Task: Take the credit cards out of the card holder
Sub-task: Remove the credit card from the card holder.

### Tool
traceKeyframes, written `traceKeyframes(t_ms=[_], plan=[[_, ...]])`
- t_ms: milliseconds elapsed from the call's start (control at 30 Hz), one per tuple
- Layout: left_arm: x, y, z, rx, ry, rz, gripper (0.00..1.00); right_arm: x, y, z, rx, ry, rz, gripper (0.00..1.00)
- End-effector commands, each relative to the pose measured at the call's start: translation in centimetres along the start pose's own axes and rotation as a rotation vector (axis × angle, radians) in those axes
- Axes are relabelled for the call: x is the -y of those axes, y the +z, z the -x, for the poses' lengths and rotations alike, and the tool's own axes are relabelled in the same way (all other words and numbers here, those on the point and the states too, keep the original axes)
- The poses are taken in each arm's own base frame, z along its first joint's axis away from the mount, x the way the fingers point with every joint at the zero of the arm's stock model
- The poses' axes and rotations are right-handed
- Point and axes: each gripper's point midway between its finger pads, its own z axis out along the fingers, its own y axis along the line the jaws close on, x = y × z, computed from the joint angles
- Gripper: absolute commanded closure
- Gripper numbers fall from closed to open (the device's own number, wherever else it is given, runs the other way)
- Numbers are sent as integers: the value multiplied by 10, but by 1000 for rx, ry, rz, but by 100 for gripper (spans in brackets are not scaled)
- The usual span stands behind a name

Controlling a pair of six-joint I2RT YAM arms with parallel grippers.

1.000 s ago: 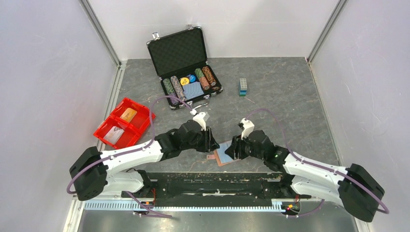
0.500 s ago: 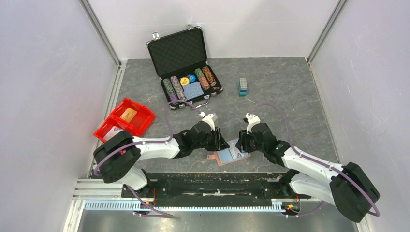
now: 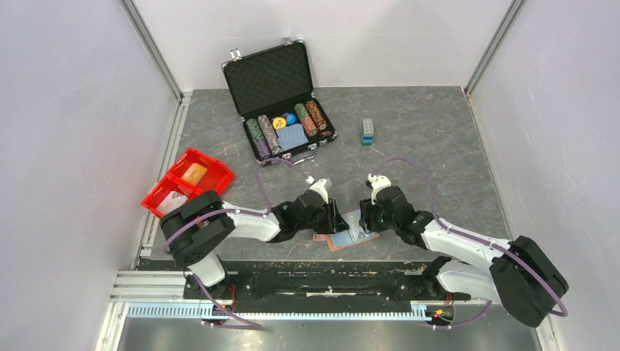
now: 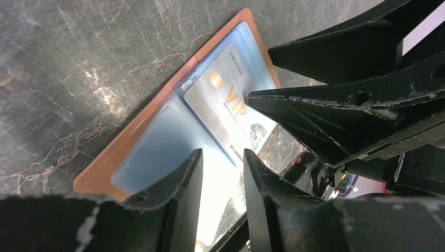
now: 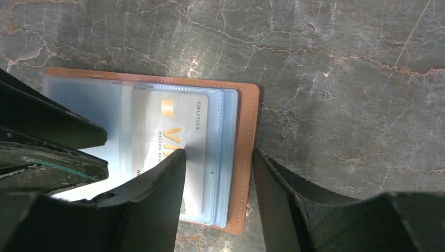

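The open card holder (image 5: 246,157) holds a pale VIP credit card (image 5: 176,116).

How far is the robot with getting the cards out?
Done: an orange card and a pale card lie in the red bin, and the card holder lies open. In hand: the right claw has one finger on the VIP card; the left claw is at the holder's other side. Left: that card sits in its sleeve, not yet out.

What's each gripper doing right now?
Left gripper: partly open, tips on the flat brown leather card holder, nothing visibly gripped.
Right gripper: open, straddling the holder's edge, one fingertip on the pale VIP credit card.
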Motion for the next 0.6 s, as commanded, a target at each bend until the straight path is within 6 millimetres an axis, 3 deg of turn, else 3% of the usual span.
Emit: traceKeyframes(t_ms=[0,267,433,567], plan=[[9,6,1,24,-39,-40,59,-1,3,7,13,-7,1,50],[5,8,-8,10,-50,-39,59,-6,-1,-9,18,66,47,74],[0,6,-13,5,-60,-28,59,-14,-1,-22,16,134,99,79],[-3,0,-14,14,-53,-19,60,-15,-5,-21,20,150,102,78]])
